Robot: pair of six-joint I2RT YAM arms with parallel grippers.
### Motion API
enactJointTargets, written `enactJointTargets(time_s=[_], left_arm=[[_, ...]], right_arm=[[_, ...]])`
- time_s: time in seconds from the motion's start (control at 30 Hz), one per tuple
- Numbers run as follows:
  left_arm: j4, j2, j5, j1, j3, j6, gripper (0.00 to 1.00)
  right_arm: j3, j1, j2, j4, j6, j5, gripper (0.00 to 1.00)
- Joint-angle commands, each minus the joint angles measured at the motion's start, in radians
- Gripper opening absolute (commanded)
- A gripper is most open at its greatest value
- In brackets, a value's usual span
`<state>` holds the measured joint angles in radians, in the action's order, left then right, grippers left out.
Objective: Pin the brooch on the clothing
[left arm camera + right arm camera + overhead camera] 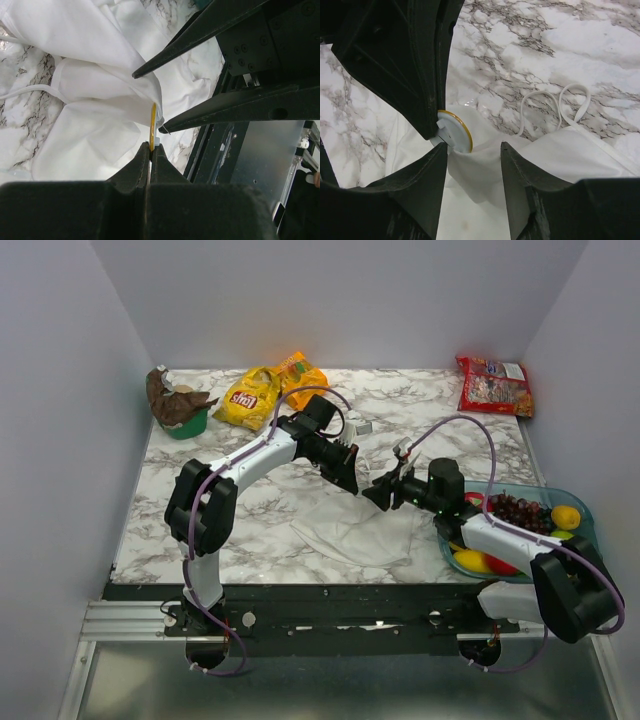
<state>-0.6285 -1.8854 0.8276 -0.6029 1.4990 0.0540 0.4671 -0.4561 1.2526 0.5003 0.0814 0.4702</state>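
1. The left gripper [151, 150] is clamped tight on the brooch [456, 131], held edge-on against a raised fold of the white clothing [345, 530].
2. The right gripper [475, 150] stands half-wide, straddling that fold just beside the brooch.
3. Bare marble surface [160, 520] lies left; a fruit tray [590, 538] hugs the right edge.

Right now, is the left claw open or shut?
Shut. The left claw pinches the gold brooch edge-on, tips together, next to the white cloth.
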Motion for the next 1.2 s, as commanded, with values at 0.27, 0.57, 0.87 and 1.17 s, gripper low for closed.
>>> enactJointTargets(time_s=[0.27, 0.57, 0.87, 1.17], left_arm=[[-0.008, -0.026, 0.077, 0.005, 0.032, -0.025, 0.00], [-0.020, -0.020, 0.082, 0.003, 0.032, -0.043, 0.00], [-0.037, -0.012, 0.076, 0.003, 0.035, -0.077, 0.00], [-0.036, -0.032, 0.082, 0.022, 0.038, -0.065, 0.00]], right_arm=[[0.056, 0.010, 0.057, 0.034, 0.008, 0.107, 0.48], [0.079, 0.011, 0.094, 0.015, 0.008, 0.131, 0.38], [0.094, 0.016, 0.110, -0.005, 0.009, 0.157, 0.32], [0.062, 0.019, 0.051, -0.028, 0.015, 0.197, 0.61]])
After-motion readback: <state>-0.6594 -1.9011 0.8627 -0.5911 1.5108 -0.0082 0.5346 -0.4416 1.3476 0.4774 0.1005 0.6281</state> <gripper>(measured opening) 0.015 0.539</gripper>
